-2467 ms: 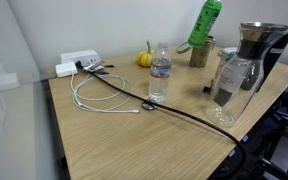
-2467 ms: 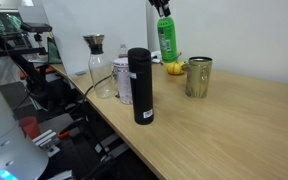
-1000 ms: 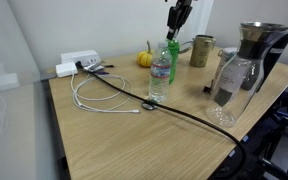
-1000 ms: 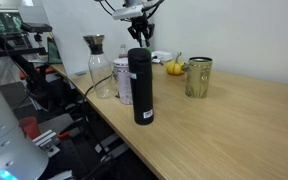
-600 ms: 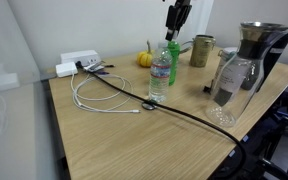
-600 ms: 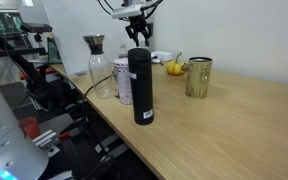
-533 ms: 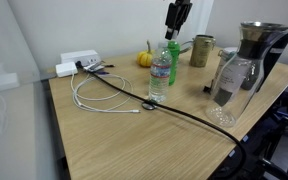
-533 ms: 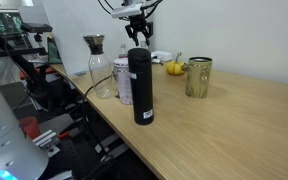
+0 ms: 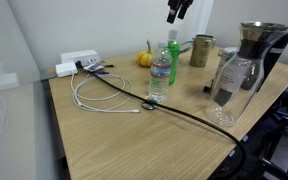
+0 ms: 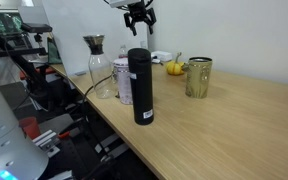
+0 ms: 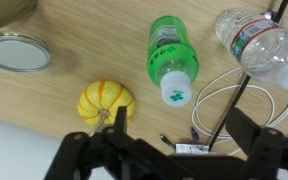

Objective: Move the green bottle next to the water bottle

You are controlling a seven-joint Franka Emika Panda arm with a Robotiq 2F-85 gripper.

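The green bottle [image 9: 172, 58] stands upright on the wooden table, close beside and just behind the water bottle [image 9: 160, 74]. My gripper [image 9: 179, 10] hangs open above the green bottle, apart from it and holding nothing. From the wrist view I look down on the green bottle's pale cap [image 11: 177, 90], with the water bottle [image 11: 264, 45] to its right. The open gripper [image 11: 181, 121] frames table and cable ends below the cap. In an exterior view the gripper [image 10: 137, 14] is high up; the green bottle is hidden behind the black flask.
A glass carafe [image 9: 246, 60], an olive metal mug [image 9: 201, 50] and a small yellow gourd [image 9: 144, 59] stand near the bottles. A black flask [image 10: 140, 85] stands at the table's front edge. A white cable [image 9: 99, 98], a black cable [image 9: 184, 112] and a white charger [image 9: 79, 62] lie on the table.
The gripper has opened, let go of the green bottle's top and risen straight up. The green bottle has been set down standing beside the water bottle.
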